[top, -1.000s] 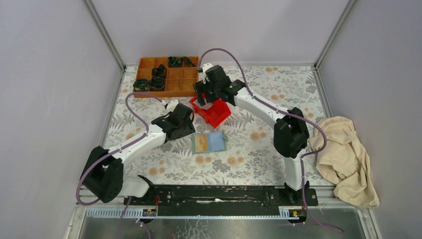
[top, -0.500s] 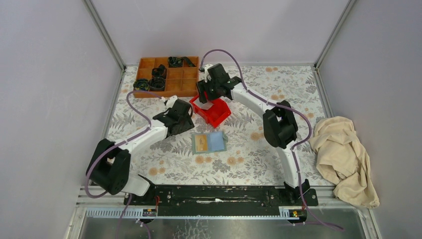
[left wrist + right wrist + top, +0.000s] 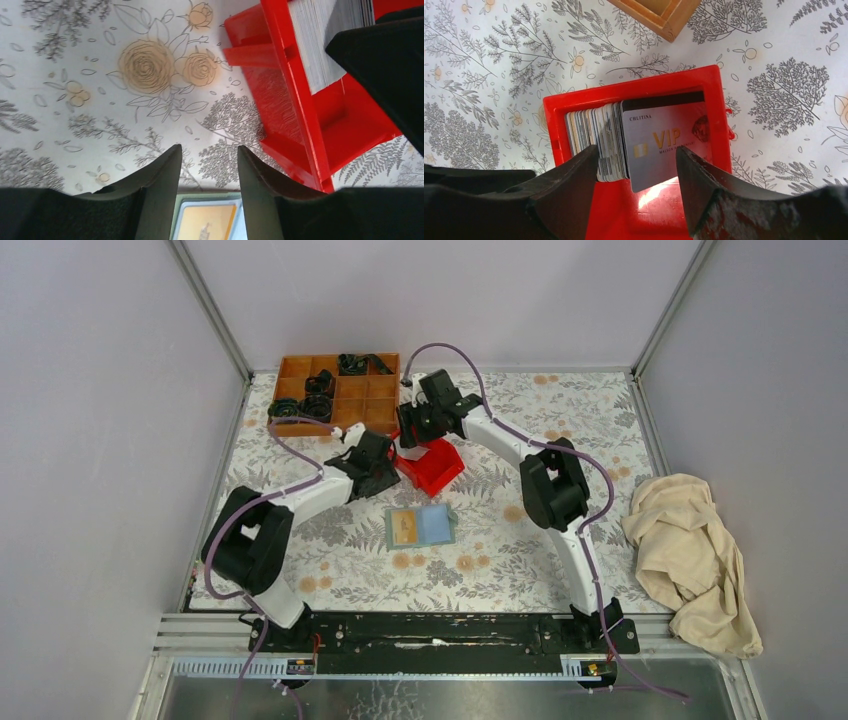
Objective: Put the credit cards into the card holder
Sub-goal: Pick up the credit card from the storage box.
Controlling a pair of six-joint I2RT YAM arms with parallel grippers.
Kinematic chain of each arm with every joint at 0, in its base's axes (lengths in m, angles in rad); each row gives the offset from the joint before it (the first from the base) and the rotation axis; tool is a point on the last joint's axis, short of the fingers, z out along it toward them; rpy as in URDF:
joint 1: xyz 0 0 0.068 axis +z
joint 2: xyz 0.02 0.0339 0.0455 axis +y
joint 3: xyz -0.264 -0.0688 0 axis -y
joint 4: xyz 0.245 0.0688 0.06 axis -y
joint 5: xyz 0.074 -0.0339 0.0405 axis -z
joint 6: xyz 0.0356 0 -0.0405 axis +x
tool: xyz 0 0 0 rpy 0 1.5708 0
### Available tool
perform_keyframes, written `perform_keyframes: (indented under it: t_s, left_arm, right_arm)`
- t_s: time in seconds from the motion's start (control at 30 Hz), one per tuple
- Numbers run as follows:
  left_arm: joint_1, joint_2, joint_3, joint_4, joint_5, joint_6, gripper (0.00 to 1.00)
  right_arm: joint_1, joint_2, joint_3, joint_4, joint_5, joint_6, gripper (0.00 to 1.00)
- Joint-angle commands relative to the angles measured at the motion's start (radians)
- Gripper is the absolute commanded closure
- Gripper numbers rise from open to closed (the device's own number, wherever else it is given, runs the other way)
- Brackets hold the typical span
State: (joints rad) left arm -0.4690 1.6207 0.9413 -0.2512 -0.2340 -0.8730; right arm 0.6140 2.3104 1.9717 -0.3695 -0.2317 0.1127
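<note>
From above, the flat surface (image 3: 560,440) has a flower print. One brown wooden tray (image 3: 340,392) with square boxes sits at the back, just left of centre. One red plastic bin (image 3: 437,468) sits near the middle. One card holder (image 3: 421,526) lies open and flat just in front of the bin, with one yellow card (image 3: 404,527) tucked in its left side. One crumpled tan cloth (image 3: 690,560) lies far to the right. Two white arms bend in. The left hand (image 3: 372,455) is low beside the bin's left side. The right hand (image 3: 418,425) hangs over the bin.

From the left wrist, the left hand (image 3: 208,152) has two smooth black fingers (image 3: 160,185) standing apart with nothing between them. The bin (image 3: 300,110) is on the right.

From the right wrist, the right hand (image 3: 638,152) points down over the bin (image 3: 634,92), fingers apart, not clamped on anything. A row of thin credit cards (image 3: 594,132) stands on edge inside. One grey card (image 3: 664,140) with gold letters leans at the front.
</note>
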Motion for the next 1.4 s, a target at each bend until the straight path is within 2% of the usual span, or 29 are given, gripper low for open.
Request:
perform_keyframes:
  t_s: [0.0, 0.5, 1.13, 1.37]
  left_arm:
    - [0.014, 0.06, 0.039, 0.138, 0.025, -0.049, 0.48]
    - [0.053, 0.203, 0.08, 0.225, 0.134, -0.103, 0.48]
    - [0.055, 0.218, 0.095, 0.254, 0.168, -0.11, 0.49]
    - [0.055, 0.218, 0.102, 0.257, 0.167, -0.101, 0.5]
  right_arm:
    - [-0.002, 0.022, 0.054, 0.008, -0.053, 0.017, 0.36]
    - [0.012, -0.003, 0.047, -0.033, -0.073, 0.045, 0.59]
    - [0.033, -0.05, 0.044, -0.084, -0.04, 0.053, 0.58]
    - [0.035, -0.058, 0.063, -0.089, -0.032, 0.055, 0.61]
